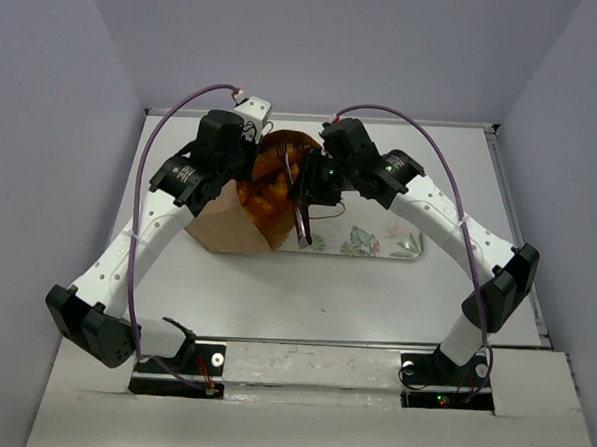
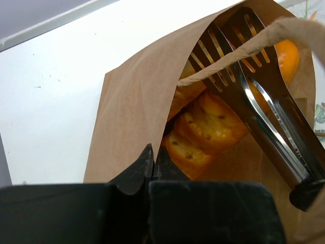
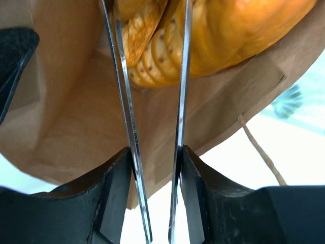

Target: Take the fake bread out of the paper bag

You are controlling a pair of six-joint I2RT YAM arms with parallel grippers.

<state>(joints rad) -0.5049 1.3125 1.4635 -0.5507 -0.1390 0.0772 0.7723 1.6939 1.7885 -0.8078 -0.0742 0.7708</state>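
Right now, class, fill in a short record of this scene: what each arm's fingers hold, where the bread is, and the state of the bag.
left fingers: shut on the rim of the paper bag
right fingers: squeezing the two arms of metal tongs
tongs' heads: inside the bag, next to the loaves; whether they clamp one is unclear
fake bread: every visible loaf inside the bag
bag mouth: open, facing the right arm
nearby: floral tray on the bag's right in the top view

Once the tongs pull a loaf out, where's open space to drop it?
Free: the white table strip between paper bag and arm bases; the floral tray right of the bag. Crowded: the bag mouth, with left gripper pinching its rim and right gripper working tongs at the fake bread.
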